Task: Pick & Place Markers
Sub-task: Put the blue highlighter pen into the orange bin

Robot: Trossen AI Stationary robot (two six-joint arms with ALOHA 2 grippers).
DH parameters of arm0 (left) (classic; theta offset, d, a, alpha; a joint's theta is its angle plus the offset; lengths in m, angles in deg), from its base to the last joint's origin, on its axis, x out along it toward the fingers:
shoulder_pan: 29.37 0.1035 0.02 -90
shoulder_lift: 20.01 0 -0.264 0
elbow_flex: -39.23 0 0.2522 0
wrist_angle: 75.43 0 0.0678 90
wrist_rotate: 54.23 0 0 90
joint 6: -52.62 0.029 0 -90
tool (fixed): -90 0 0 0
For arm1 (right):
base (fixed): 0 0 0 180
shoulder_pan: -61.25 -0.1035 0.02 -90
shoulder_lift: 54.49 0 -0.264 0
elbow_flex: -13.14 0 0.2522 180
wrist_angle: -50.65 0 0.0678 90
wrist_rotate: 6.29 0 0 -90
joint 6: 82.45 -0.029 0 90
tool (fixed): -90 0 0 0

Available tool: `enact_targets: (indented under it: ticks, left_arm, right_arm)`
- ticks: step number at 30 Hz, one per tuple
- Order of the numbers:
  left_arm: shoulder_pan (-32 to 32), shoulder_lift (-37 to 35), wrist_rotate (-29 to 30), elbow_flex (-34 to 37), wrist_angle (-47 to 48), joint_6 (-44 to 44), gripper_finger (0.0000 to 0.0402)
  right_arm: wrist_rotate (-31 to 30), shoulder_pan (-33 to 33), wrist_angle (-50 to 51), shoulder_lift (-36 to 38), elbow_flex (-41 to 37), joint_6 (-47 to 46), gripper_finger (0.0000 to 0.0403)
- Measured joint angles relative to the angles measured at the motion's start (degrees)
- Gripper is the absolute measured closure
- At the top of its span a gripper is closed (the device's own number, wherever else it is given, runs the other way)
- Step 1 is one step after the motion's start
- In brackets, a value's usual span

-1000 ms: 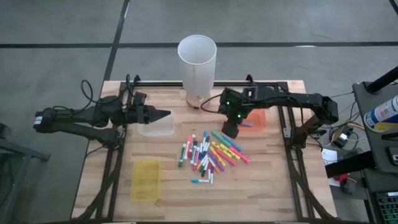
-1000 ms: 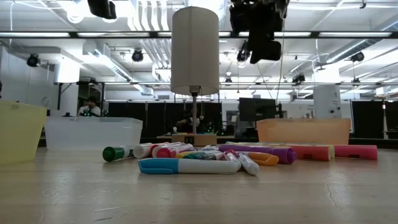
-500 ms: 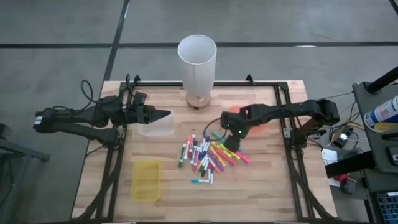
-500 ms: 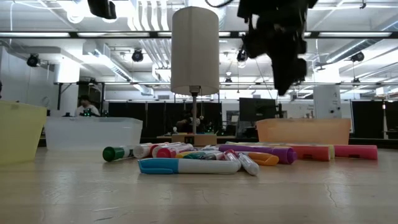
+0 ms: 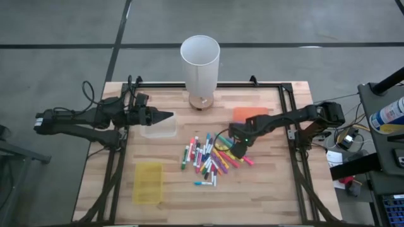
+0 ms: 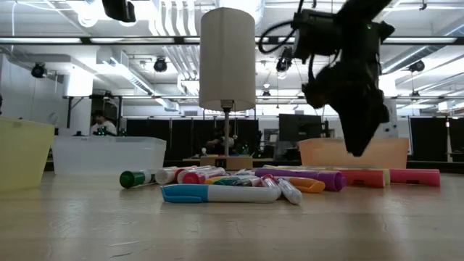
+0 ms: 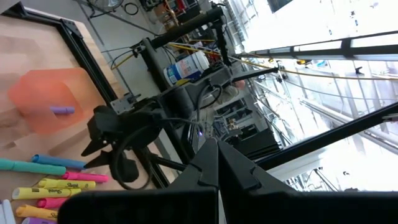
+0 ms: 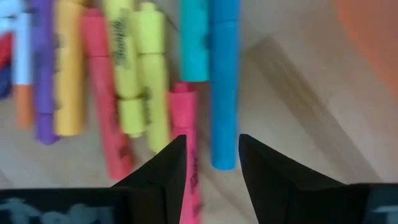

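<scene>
Done: one purple marker (image 7: 62, 110) lies in the orange tray (image 5: 250, 114).
Left: nearly all markers (image 5: 211, 157) lie heaped at mid-table.
Right gripper (image 5: 238, 150): fingers spread, empty, low over the heap's right edge, above a pink marker (image 8: 186, 137).
Left gripper (image 5: 168, 116): waiting, fingers pressed together, over the clear tray (image 5: 158, 128).

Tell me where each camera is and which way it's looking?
High view: above the table, looking down at a slant; both arms show, right gripper over the markers.
Low view: at tabletop height, looking across the markers into the room; the right arm hangs in.
Left wrist view: on the left arm, looking across at the orange tray.
Right wrist view: on the right arm, fingers apart, close above markers.
All four show markers.
</scene>
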Motion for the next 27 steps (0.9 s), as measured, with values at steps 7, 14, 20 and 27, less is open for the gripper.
enact_targets:
  ticks: [7,14,20,27]
  left_arm:
    - [0.0,0.0,0.0,0.0,0.0,0.0,0.0401]
    - [0.0,-0.1,0.0,0.0,0.0,0.0,0.0401]
    - [0.0,-0.1,0.0,0.0,0.0,0.0,0.0401]
    - [0.0,0.0,0.0,0.0,0.0,0.3,0.0401]
  right_arm:
    - [-2.8,0.0,-2.2,0.0,-2.9,-1.3,0.0266]
    - [-3.0,-0.7,-5.2,0.0,-3.4,-1.5,0.0264]
    - [-3.7,-0.7,-8.8,0.0,-4.7,-1.5,0.0264]
    - [-3.6,-0.8,-9.4,0.0,-6.2,-1.5,0.0272]
